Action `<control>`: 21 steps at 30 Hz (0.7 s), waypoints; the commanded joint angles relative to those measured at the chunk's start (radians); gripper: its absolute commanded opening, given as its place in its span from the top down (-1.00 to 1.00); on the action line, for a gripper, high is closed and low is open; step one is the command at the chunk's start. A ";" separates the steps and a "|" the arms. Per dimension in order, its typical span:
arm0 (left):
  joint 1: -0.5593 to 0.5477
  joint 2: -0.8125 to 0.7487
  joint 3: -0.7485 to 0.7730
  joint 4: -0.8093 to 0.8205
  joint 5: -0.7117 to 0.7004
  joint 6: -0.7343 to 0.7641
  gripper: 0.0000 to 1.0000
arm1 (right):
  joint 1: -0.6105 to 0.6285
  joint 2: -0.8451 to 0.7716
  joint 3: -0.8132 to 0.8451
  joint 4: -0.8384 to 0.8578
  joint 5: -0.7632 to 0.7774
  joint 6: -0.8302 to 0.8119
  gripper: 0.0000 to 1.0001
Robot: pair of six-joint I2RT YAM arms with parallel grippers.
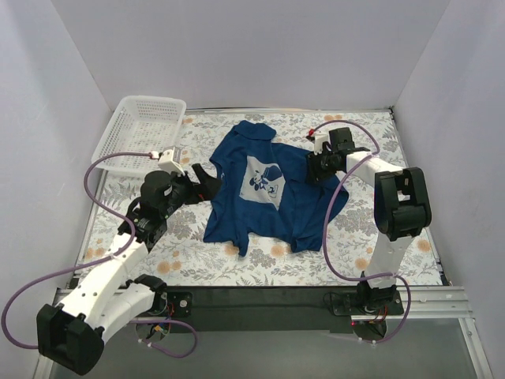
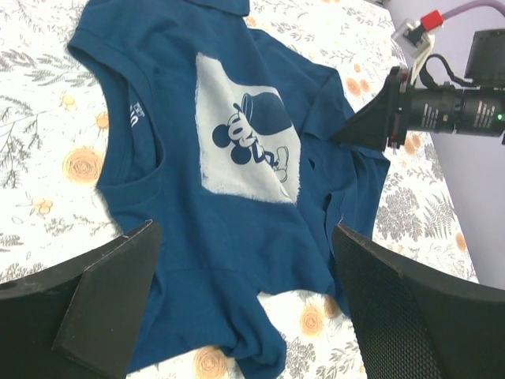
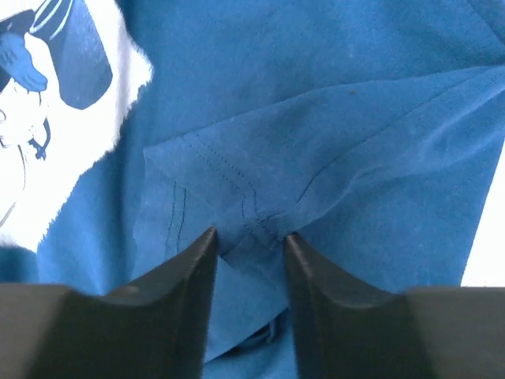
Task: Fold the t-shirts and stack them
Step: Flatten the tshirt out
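The navy-blue t-shirt (image 1: 237,213) lies spread and rumpled on the flowered table, its light grey cartoon print (image 1: 263,180) facing up. My left gripper (image 1: 207,181) is open wide high above the shirt's left edge; in the left wrist view its jaws stand far apart (image 2: 245,229) over the blue cloth (image 2: 221,260). My right gripper (image 1: 318,167) sits on the shirt's right sleeve. In the right wrist view its jaws (image 3: 248,237) are close together, with a fold of the sleeve seam (image 3: 260,217) pinched between them.
A white mesh basket (image 1: 142,130) stands at the back left of the table. The flowered tablecloth (image 1: 394,158) covers the table around the shirt. White walls close in the left, back and right. Purple cables loop beside both arms.
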 commanded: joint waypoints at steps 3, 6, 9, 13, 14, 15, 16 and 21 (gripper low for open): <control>0.005 -0.075 -0.073 -0.067 0.018 -0.030 -0.64 | 0.003 0.030 0.067 0.005 0.010 0.044 0.96; 0.005 -0.098 -0.096 -0.078 0.024 -0.039 -0.64 | -0.018 -0.038 0.038 0.013 0.065 0.019 0.97; 0.007 -0.118 -0.109 -0.085 0.024 -0.043 -0.64 | -0.081 -0.160 -0.041 0.048 0.160 -0.006 0.97; 0.005 -0.145 -0.124 -0.088 0.033 -0.045 -0.64 | -0.263 -0.205 -0.091 0.106 0.274 -0.064 0.96; 0.005 -0.142 -0.125 -0.088 0.036 -0.045 -0.64 | -0.287 -0.191 -0.089 0.110 0.285 -0.071 0.79; 0.005 -0.141 -0.128 -0.088 0.044 -0.046 -0.64 | -0.331 -0.176 -0.076 0.107 0.286 -0.069 0.59; 0.007 -0.137 -0.132 -0.087 0.045 -0.048 -0.64 | -0.348 -0.150 -0.072 0.105 0.286 -0.066 0.29; 0.005 -0.122 -0.132 -0.088 0.074 -0.042 -0.64 | -0.390 -0.188 -0.097 0.110 0.236 -0.072 -0.14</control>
